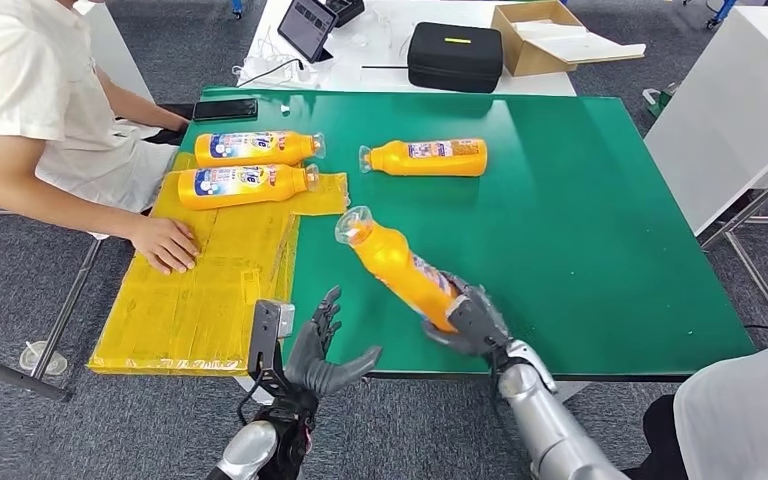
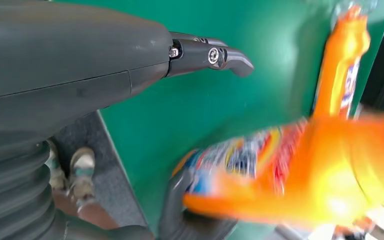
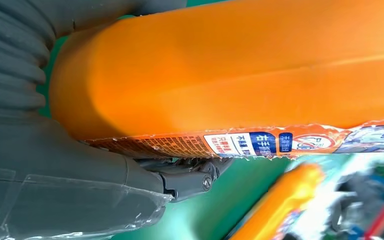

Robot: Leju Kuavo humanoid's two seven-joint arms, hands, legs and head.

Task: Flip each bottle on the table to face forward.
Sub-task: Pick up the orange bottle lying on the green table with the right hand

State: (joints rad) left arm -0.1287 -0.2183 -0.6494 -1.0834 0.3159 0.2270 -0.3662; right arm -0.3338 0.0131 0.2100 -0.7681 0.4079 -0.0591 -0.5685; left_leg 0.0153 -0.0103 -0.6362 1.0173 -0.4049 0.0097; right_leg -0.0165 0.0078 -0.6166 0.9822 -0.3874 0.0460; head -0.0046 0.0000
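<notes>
Right hand grips glossy orange plastic bottle; left hand spread, empty.

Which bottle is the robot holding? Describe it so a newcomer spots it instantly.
Start at the green table mat. Near its front edge, the right hand grips the base of an orange plastic bottle. Unlike the three other orange bottles lying flat farther back, it is lifted at a slant, clear cap pointing up and left.

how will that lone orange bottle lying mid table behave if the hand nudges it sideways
The lone orange bottle lies on its side on the smooth green table, so it would probably roll rather than slide. Its glossy plastic body looks stiff yet likely slippery. The narrow neck may make it curve as it rolls.
</notes>
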